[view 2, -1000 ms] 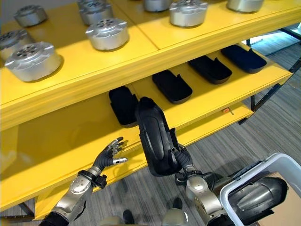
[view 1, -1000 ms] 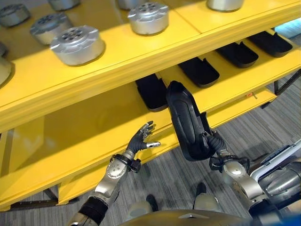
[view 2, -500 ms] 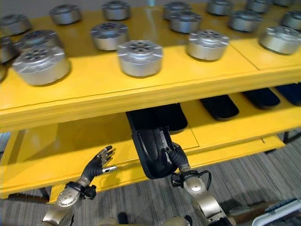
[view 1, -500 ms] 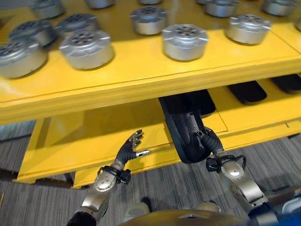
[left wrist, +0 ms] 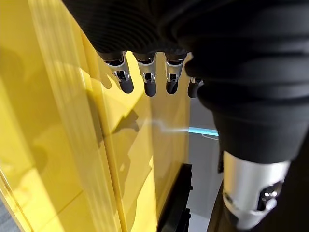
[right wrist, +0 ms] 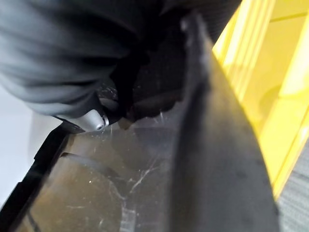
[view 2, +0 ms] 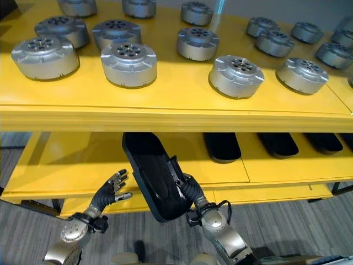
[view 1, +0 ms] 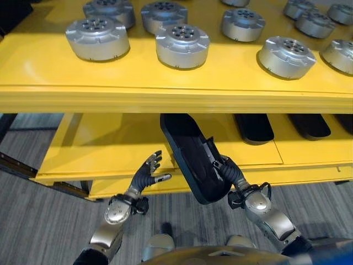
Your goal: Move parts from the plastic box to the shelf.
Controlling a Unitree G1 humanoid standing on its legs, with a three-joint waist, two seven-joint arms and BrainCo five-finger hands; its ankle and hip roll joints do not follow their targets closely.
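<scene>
Fingers [view 1: 223, 166] of the right hand [view 1: 230, 174] curl round the lower edge of a long black plastic shell-shaped part [view 1: 190, 160], clamping it just right of the frame's centre in the left eye view. The part stands tilted, its upper end reaching under the front lip of the yellow metal shelf [view 1: 165, 99] and its rounded lower end hanging in front of the lower yellow shelf board [view 1: 110, 143]. In the right wrist view the dark inner face of the part [right wrist: 145, 183] lies right against the hand's cover.

To the lower left of the part, the left hand [view 1: 144, 175] is raised with its fingers straight and spread, thumb out to the side, holding nothing; it sits just in front of the lower board's edge. The left wrist view shows its dark-tipped fingers [left wrist: 147, 79] apart from one another above the yellow surface.

On the lower board, towards the right of the frame, more black tray-like parts [view 1: 253, 127] lie flat in a row, well apart from the held one. Across the top of the frame, round silver metal discs with ringed holes [view 1: 182, 45] stand in rows on the upper shelf. Grey striped carpet floor [view 1: 38, 221] shows along the bottom.
</scene>
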